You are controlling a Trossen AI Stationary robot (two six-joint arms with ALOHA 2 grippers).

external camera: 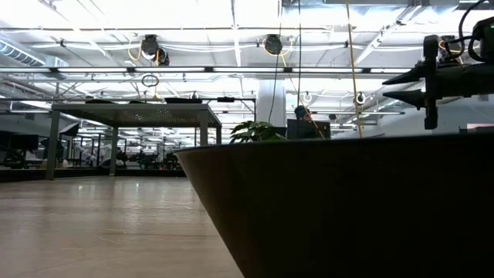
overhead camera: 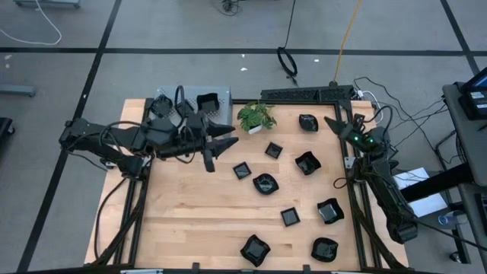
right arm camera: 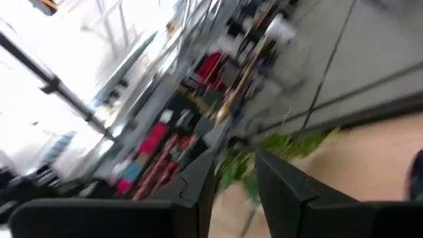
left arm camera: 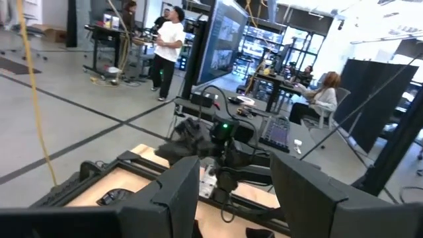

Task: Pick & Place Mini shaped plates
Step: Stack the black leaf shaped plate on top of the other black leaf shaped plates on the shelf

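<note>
Several small glossy black plates lie flat and scattered over the right half of the wooden table, among them a square one [overhead camera: 242,170], a wavy one [overhead camera: 265,183] and one by the far edge [overhead camera: 308,122]. Two more sit in the grey tray [overhead camera: 192,97]. A near plate [external camera: 347,208] fills the low view's lower right. My left gripper [overhead camera: 219,144] is open above the table's middle left, short of the square plate and holding nothing; its fingers [left arm camera: 178,192] stand about half open. My right gripper [overhead camera: 333,120] [external camera: 395,86] hovers open at the far right corner, pointing left, empty.
A small green potted plant [overhead camera: 256,116] stands near the far edge between the two grippers. The grey tray sits at the far left corner behind the left arm. A dark rail [overhead camera: 304,94] lines the far edge. People stand and sit in the room beyond [left arm camera: 168,39].
</note>
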